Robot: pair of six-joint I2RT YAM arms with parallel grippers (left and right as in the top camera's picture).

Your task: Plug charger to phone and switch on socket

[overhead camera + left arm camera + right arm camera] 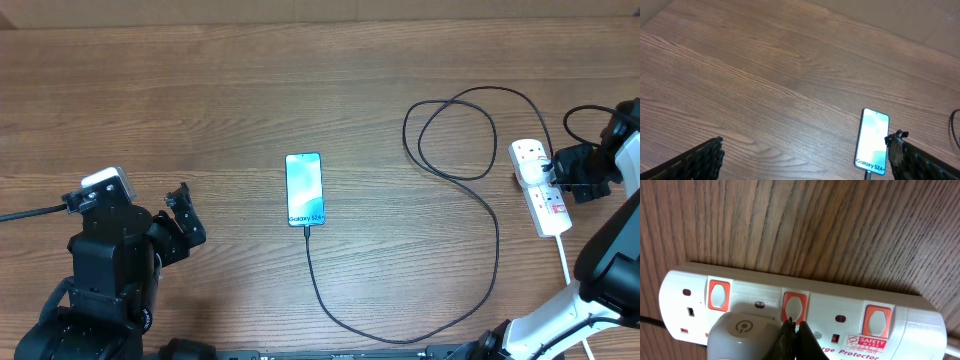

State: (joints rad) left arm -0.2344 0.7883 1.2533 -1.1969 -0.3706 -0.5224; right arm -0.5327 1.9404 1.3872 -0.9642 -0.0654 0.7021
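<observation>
One phone (304, 190), one charger (498, 250), one power strip (540, 192). Right gripper (794, 328) closed at strip's middle switch (794, 306); left gripper (806, 144) spread wide.

A wooden counter (765, 75) is seen across the whole view. A phone (872, 141) is laid flat on it at the lower right, its screen lit pale blue, with "Galaxy S24+" printed at the near end. The tip of a black charger (868, 175) is seen against that end. Two dark fingers (700, 162) are held wide apart at the bottom corners, the right one overlapping the phone's edge.
</observation>
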